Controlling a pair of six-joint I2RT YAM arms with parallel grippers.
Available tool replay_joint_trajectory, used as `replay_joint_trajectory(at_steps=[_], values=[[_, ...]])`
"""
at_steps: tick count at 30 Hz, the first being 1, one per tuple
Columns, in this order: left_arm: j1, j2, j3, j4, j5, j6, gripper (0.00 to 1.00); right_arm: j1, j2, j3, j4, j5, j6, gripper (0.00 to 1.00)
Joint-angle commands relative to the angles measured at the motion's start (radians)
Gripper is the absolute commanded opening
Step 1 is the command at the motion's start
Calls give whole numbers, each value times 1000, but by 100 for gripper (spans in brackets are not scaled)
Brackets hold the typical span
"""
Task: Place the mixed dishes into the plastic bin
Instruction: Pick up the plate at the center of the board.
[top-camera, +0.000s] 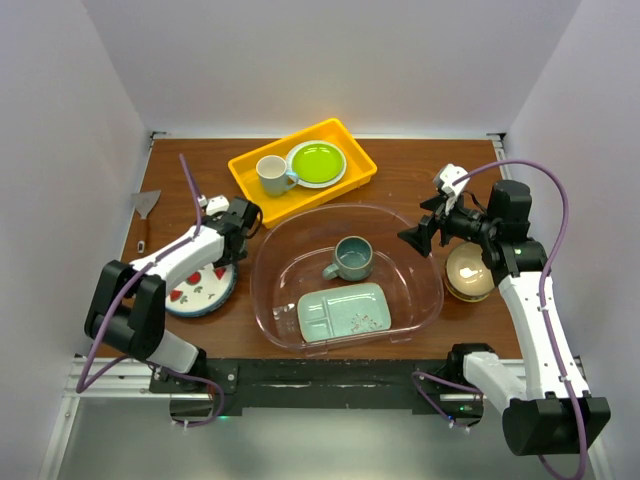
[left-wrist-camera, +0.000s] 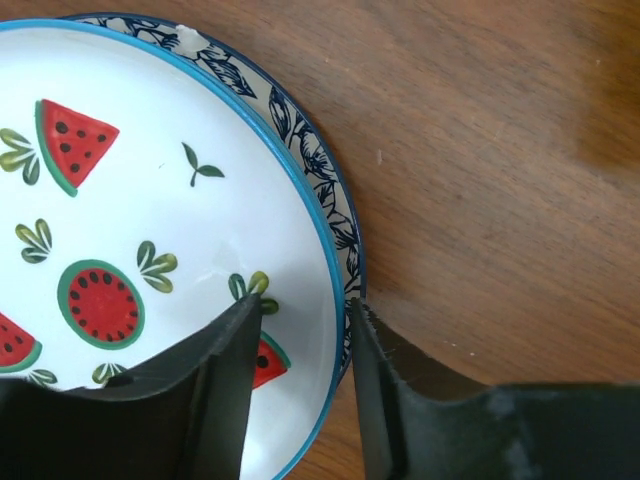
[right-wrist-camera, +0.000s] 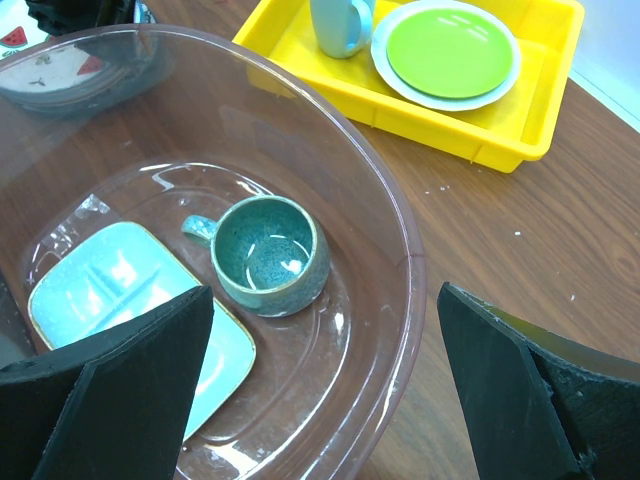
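Jaws of the left gripper (left-wrist-camera: 305, 310), half-closed, straddle the rim of the watermelon plate (left-wrist-camera: 150, 200) because it lies flat atop the blue-floral plate (left-wrist-camera: 300, 140) beside the plastic bin (top-camera: 295, 250); the right gripper (top-camera: 413, 238) gapes wide.

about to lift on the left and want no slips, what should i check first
1. The left pincer straddles the watermelon plate rim: ok
2. Jaws firm on that rim: not ok, gap shows
3. The blue-floral plate beneath is left out of the grip: cannot tell
4. The plastic bin has bare floor beside mug and tray: ok
5. The right pincer is open, at the bin's far side: ok
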Motion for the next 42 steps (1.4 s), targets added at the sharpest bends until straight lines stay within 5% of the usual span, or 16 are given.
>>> replay_joint_trajectory(at_steps=[1, 5, 13, 42], values=[[3, -8, 10, 25, 33, -42, 34, -5, -8, 29, 0, -6, -16, 99], [3, -28, 19, 26, 40, -30, 10, -3, -8, 29, -1, -6, -16, 99], [5, -121, 36, 37, 63, 9, 1, -3, -8, 29, 0, -3, -16, 99], [6, -370, 173, 23, 76, 125, 0, -5, -2, 26, 2, -9, -15, 99]])
